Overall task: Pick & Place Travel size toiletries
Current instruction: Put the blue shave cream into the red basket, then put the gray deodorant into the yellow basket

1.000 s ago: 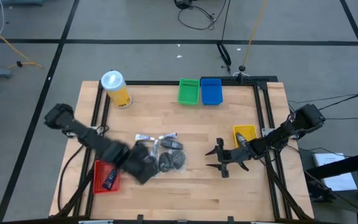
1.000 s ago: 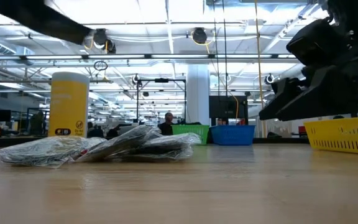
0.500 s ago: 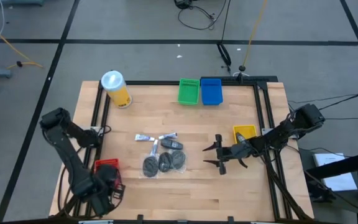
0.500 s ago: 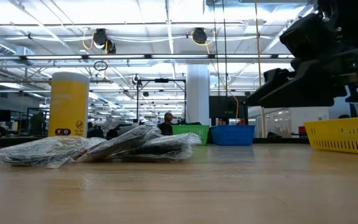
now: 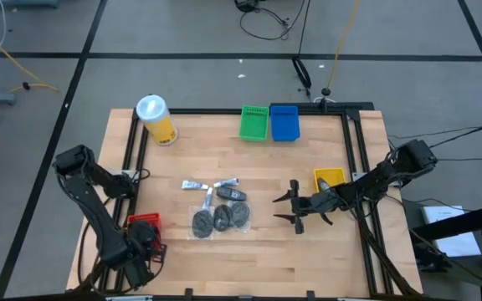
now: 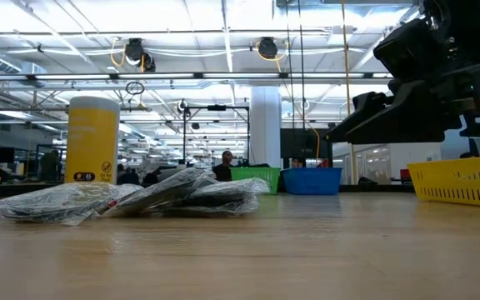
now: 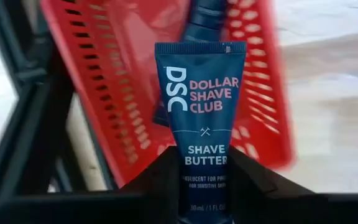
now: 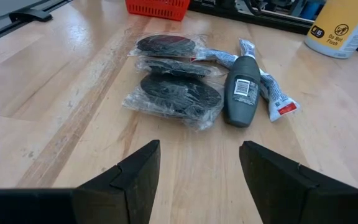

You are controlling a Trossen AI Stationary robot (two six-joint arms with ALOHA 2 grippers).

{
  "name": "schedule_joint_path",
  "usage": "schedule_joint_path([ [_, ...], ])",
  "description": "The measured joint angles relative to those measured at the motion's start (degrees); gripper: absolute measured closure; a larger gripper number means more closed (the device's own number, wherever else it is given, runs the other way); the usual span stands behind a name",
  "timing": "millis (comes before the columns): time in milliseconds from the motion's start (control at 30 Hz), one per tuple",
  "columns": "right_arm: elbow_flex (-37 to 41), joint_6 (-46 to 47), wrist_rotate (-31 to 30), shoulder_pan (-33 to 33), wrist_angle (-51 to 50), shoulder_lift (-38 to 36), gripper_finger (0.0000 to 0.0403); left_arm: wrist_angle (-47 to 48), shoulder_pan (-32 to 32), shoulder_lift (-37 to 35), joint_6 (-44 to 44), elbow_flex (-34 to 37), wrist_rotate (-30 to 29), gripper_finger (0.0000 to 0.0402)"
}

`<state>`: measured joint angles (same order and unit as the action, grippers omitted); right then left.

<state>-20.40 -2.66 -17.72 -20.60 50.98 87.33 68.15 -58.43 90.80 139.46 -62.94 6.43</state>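
Already we have the left gripper (image 7: 205, 186) clamped on a dark shave-butter tube (image 7: 205, 118), poised just over the red tray (image 7: 123, 81) holding another dark item. Our right gripper (image 8: 199, 163), fingers apart, faces the remaining toiletries (image 8: 179, 87) lying ahead, unsorted.

The dark blue tube (image 7: 205, 118) says "DSC DOLLAR SHAVE CLUB" and "SHAVE BUTTER" in white and pink letters. The yellow can (image 8: 348, 25) has small round black signs, one marked "Do Not Flush".
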Motion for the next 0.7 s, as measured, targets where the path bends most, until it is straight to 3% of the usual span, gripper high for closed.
schedule_joint_path([
  [300, 0.0, 0.0, 0.0, 0.0, 0.2, 0.0, 0.019, 9.7, 0.2, -0.2, 0.6, 1.6, 1.0, 0.0191],
  [433, 0.0, 0.0, 0.0, 0.0, 0.2, 0.0, 0.019, 14.8, 1.3, -1.4, -1.8, 1.6, -0.8, 0.0168],
  [533, 0.0, 0.4, 0.0, 0.0, 0.2, 0.0, 0.019, 15.2, 2.6, -2.5, -6.4, 1.6, -11.3, 0.0169],
  [700, 0.0, 0.5, 0.0, 0.0, 0.2, 0.0, 0.019, 11.9, 5.5, -2.8, -19.6, 1.6, -39.1, 0.0187],
])
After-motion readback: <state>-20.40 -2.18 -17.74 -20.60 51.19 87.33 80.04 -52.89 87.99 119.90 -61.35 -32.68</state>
